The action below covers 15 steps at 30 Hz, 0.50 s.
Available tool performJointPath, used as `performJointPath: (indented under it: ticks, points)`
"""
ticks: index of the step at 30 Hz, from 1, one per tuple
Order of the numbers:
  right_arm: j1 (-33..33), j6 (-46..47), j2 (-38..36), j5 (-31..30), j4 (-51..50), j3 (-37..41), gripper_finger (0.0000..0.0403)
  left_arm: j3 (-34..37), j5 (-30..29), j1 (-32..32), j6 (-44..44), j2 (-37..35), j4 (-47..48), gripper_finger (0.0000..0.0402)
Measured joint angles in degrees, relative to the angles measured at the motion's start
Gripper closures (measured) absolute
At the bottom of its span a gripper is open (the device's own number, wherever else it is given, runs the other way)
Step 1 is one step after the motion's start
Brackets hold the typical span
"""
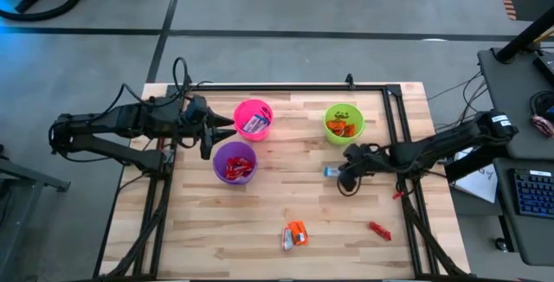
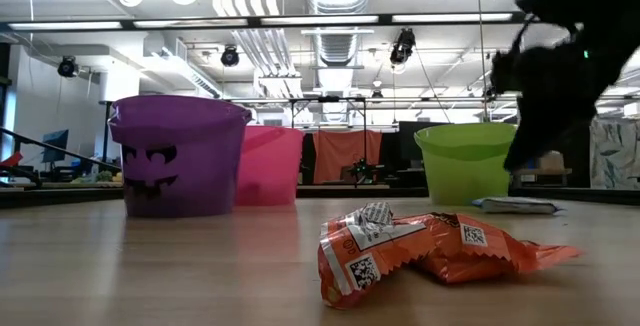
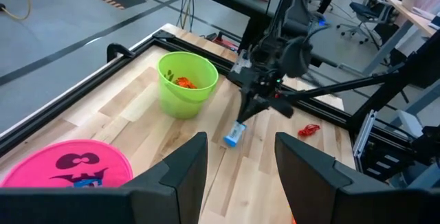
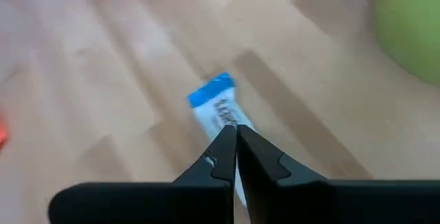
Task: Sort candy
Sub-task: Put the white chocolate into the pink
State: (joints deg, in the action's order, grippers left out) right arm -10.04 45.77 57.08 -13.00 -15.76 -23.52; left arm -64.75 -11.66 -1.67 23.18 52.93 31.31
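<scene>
A slim blue-and-white candy bar (image 1: 331, 171) lies flat on the wooden table (image 1: 286, 195), near the green cup (image 1: 344, 123). My right gripper (image 4: 236, 131) is shut, slanting down just over the bar's near end. The low view shows a gap between its tip (image 2: 515, 166) and the bar (image 2: 520, 205). Two orange candies (image 1: 296, 234) lie near the table's front edge, with a red one (image 1: 379, 230) to their right. My left gripper (image 3: 240, 176) hangs open and empty above the table at the left, beside the pink cup (image 1: 253, 119) and the purple cup (image 1: 235, 162).
The pink cup holds blue-and-white bars, the purple cup red candies, the green cup orange ones. The loose red candy (image 1: 398, 195) lies by the black frame rail at the table's right edge. Bare wood stretches between the cups and the front edge.
</scene>
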Motion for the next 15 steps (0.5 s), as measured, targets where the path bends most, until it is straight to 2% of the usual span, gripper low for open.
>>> performJointPath:
  ticks: [4, 8, 11, 15]
  points:
    - [0.0, -10.3, 0.0, 4.4, -5.8, -5.5, 0.0394, 0.0, 0.0, 0.0, 0.0, 0.0, 0.0, 0.0248]
    - [0.4, -18.9, 0.0, 4.7, -12.0, -8.7, 0.0387, 0.0, 0.0, 0.0, -0.2, 0.0, 0.0, 0.0248]
    - [1.1, -19.0, 0.0, 6.0, -12.7, -9.1, 0.036, 0.0, 0.0, 0.0, -0.2, 0.0, 0.0, 0.0248]
    - [1.2, -15.8, 1.5, 6.5, -12.8, -8.6, 0.0302, 0.0, 0.0, 0.0, -0.2, 0.0, 0.0, 0.0248]
